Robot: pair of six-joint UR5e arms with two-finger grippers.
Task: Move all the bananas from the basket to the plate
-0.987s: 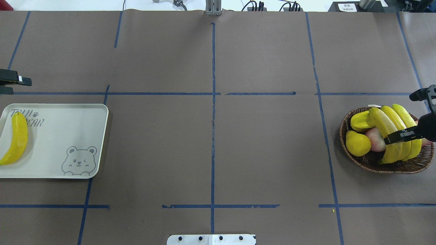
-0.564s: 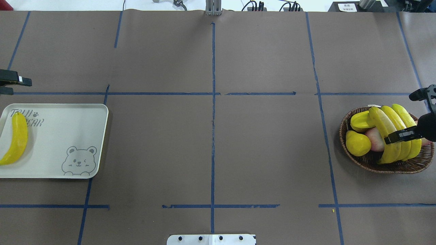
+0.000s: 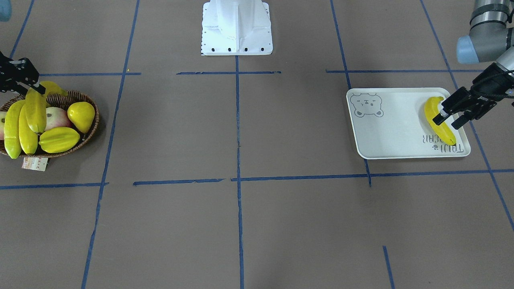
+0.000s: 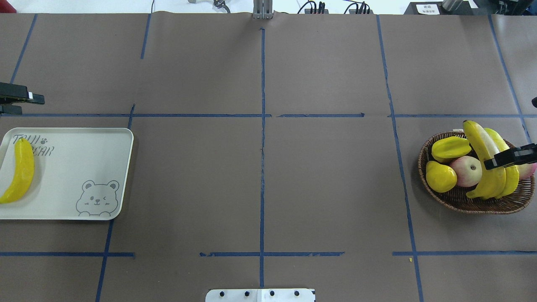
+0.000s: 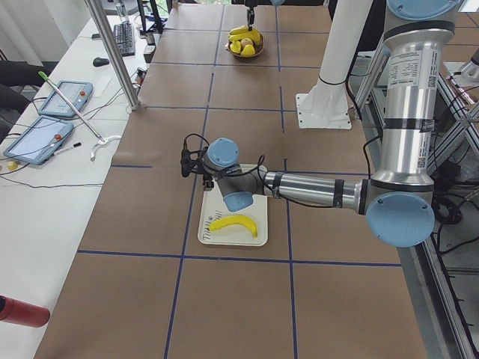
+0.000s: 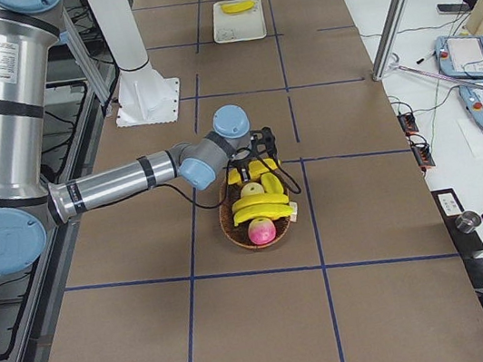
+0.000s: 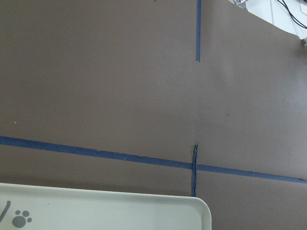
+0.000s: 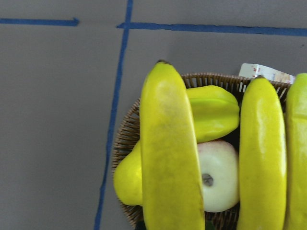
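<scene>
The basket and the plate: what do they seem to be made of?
The basket looks like woven wicker, brown and matte: plaited strands show along its rim. The plate looks like smooth plastic or melamine, cream, with a printed bear; I cannot tell which.

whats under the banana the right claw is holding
Under the banana in the right claw lie a starfruit, an apple and a pear in the basket, with two more bananas beside. The banana covers parts of all three and the basket floor.

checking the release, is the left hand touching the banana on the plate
Apart. Overhead view: the left hand sits beyond the plate's far edge, off the banana.
</scene>
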